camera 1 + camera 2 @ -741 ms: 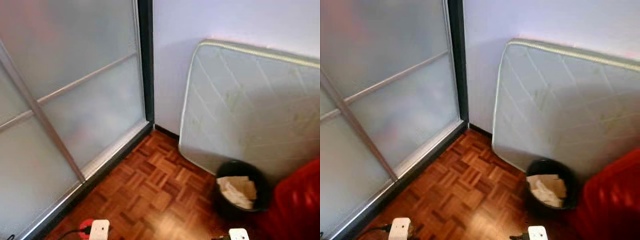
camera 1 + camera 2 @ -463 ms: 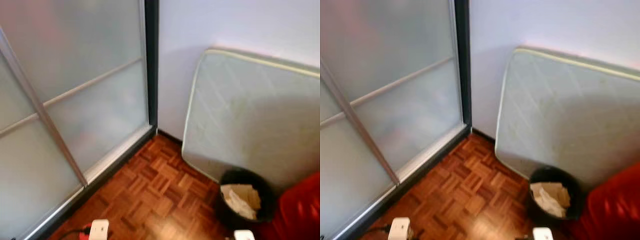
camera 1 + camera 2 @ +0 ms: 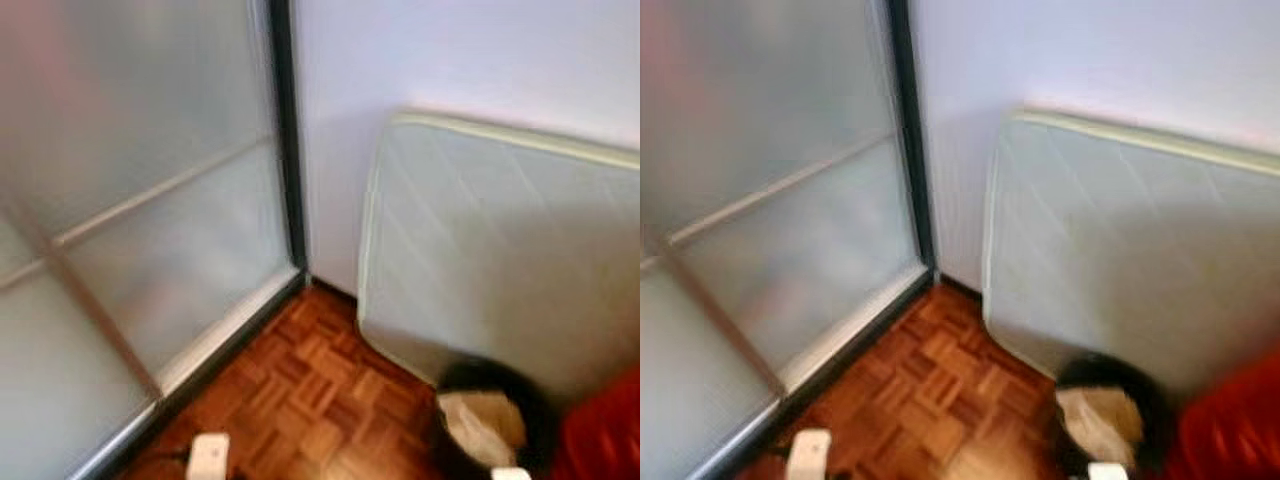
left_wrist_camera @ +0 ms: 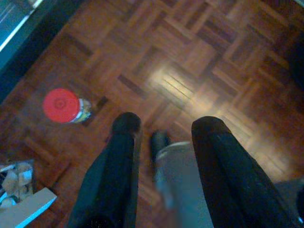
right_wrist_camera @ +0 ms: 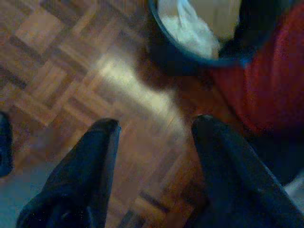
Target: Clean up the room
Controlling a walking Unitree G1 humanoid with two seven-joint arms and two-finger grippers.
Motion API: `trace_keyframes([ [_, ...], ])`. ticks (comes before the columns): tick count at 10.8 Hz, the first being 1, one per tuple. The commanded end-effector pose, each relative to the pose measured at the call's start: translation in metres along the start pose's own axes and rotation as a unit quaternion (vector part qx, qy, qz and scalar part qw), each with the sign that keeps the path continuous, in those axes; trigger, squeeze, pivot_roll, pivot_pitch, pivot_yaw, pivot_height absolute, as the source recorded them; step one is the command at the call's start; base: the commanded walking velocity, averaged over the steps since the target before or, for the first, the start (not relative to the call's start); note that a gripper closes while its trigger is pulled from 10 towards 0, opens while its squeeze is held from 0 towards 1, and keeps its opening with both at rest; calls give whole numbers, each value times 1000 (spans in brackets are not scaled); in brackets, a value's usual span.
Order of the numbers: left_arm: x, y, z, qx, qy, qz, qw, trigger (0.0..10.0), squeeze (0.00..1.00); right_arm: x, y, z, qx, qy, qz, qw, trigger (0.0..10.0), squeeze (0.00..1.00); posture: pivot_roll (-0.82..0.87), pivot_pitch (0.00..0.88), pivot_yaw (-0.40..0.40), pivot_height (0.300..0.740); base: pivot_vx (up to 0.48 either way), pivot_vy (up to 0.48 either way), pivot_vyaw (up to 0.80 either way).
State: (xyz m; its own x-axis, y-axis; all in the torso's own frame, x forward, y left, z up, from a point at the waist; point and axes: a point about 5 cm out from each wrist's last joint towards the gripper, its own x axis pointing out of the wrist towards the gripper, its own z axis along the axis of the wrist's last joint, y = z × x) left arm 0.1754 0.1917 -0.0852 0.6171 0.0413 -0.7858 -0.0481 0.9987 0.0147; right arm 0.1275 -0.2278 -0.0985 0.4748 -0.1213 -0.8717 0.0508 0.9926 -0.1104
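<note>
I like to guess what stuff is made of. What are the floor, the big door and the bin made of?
The floor looks like wood parquet: small reddish-brown blocks in a basket pattern, shiny enough to mirror light. The sliding door seems frosted glass or plastic, milky and see-nothing-through, in a dark frame that may be metal. The black bin is probably plastic, smooth and dark, though blur leaves that open.

The left claw (image 4: 164,124) hangs low and points down at the floor. Its two long black fingers (image 4: 118,161) are spread apart, and nothing is between them. The right claw (image 5: 152,126) also hangs low and points down. Its two black fingers (image 5: 83,175) are wide apart too, and they hold nothing.
</note>
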Motion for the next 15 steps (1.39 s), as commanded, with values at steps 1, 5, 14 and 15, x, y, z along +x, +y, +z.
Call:
trace_keyframes([
  [1, -1, 5, -2, -1, 4, 7, 1000, 10000, 0, 2, 7, 7, -1, -9, 11, 1000, 10000, 0, 26, 0, -21, 740, 341, 0, 0],
  [5, -1, 5, -3, -2, 5, 7, 1000, 10000, 0, 2, 10, 9, -11, -20, 16, 1000, 10000, 0, 26, 0, -22, 740, 345, 0, 600],
  [14, -1, 4, -1, -2, 3, 5, 1000, 10000, 0, 4, 28, 17, -3, -29, 25, 999, 10000, 0, 27, 0, -23, 740, 345, 0, 0],
  [15, -1, 4, -1, -2, 3, 5, 1000, 10000, 0, 4, 28, 17, -3, -29, 25, 999, 10000, 0, 27, 0, -23, 740, 345, 0, 0],
])
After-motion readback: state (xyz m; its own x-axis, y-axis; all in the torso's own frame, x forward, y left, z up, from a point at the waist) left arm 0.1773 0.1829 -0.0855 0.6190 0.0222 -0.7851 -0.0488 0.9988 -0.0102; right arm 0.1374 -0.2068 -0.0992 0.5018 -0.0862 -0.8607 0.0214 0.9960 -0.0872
